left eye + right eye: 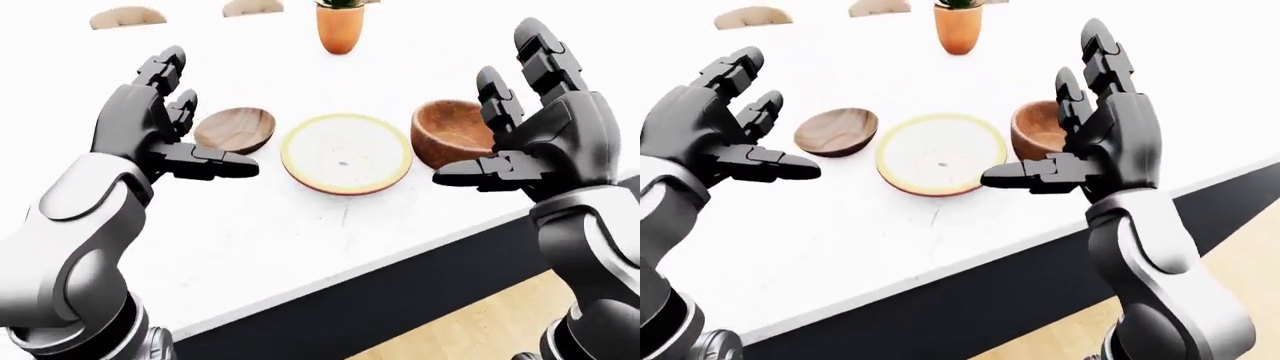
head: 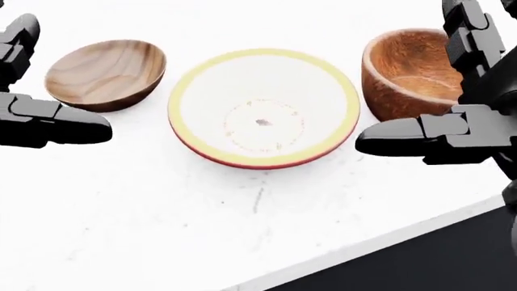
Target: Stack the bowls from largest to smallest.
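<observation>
Three bowls stand in a row on the white table (image 1: 300, 225). A shallow dark wooden bowl (image 2: 105, 73) is on the left. A wide white bowl with a yellow rim (image 2: 263, 108) is in the middle. A deeper reddish wooden bowl (image 2: 408, 73) is on the right. My left hand (image 1: 205, 124) is open and empty, raised just left of the shallow bowl. My right hand (image 1: 480, 112) is open and empty, raised beside the reddish bowl and covering its right side. Neither hand touches a bowl.
An orange pot with a plant (image 1: 340, 28) stands on the table above the bowls. Two pale chair backs (image 1: 127, 16) show at the top left. The table's dark near edge (image 1: 400, 292) runs diagonally, with wooden floor (image 1: 480, 330) at the lower right.
</observation>
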